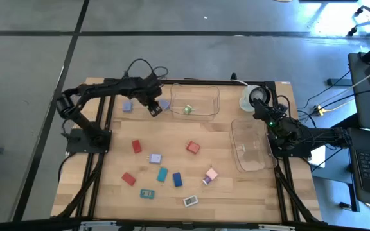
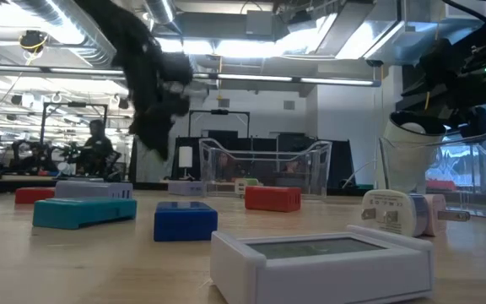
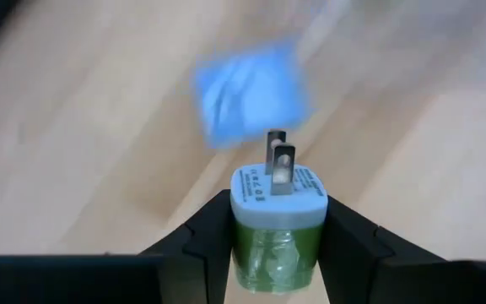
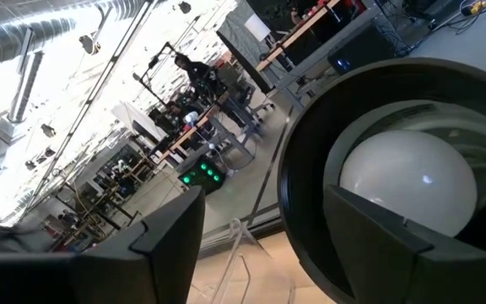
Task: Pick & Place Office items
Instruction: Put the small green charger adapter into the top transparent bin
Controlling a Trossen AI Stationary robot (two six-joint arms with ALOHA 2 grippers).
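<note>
Left gripper (image 3: 277,253) is clamped tight on a green charger plug (image 3: 277,228), upper middle of the overhead frame, just left of the far clear tub (image 1: 201,96). The plug sits between both fingers, long axis along them, white face and prongs pointing outward. Right gripper (image 4: 260,245) hangs part open, upper right.

Green wall plug (image 3: 277,228) with white face, prongs outward — clamped in the left hand (image 3: 277,253) above the table.
</note>
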